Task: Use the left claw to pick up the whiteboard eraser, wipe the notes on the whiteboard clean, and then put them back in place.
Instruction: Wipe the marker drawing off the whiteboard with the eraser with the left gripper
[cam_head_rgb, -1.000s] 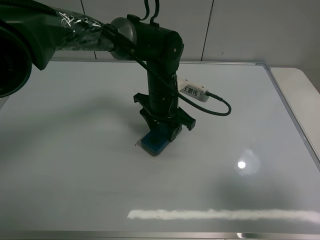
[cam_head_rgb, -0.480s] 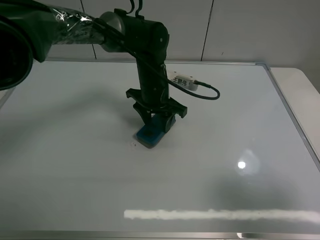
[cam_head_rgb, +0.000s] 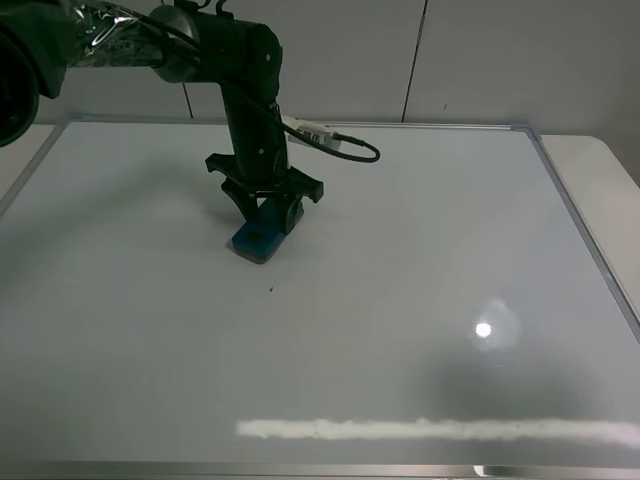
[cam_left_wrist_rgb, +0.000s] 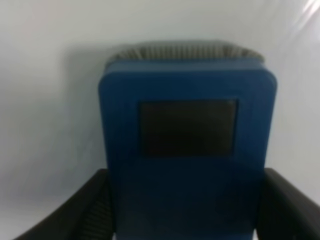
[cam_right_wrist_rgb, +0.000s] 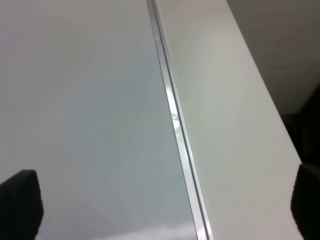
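Near edge of the board: a long pale streak of reflected light (cam_head_rgb: 430, 430) lies across the whiteboard (cam_head_rgb: 420, 250) close to its front frame.
Light spot: a small bright reflection (cam_head_rgb: 484, 329) sits a little further in, towards the right.
Speck: one tiny dark mark (cam_head_rgb: 270, 291) shows on the white surface, near the eraser and on the nearer side of it; too small to say what it is.
Whiteboard eraser: the blue block (cam_head_rgb: 255, 240) sits left of the board's middle, in the far half, tilted, with its lower end on the surface. From the left wrist (cam_left_wrist_rgb: 187, 150) I see one dark patch on top and a greyish ribbed base showing past its far end.
Left claw: it (cam_head_rgb: 265, 220) comes straight down onto the eraser and grips it, a black finger (cam_left_wrist_rgb: 80, 212) pressed against each long side.
Tag and cable: a white tag (cam_head_rgb: 305, 131) and a black cable (cam_head_rgb: 355, 152) hang off the arm just behind the claw.
Far side: the silver frame (cam_head_rgb: 400, 124), then a pale wall (cam_head_rgb: 480, 60); a white table (cam_head_rgb: 600, 180) runs along the right.
Right gripper: seen only from its own camera (cam_right_wrist_rgb: 162, 202), fingertips (cam_right_wrist_rgb: 20, 200) spread wide with nothing between them, above the board's frame and the table.
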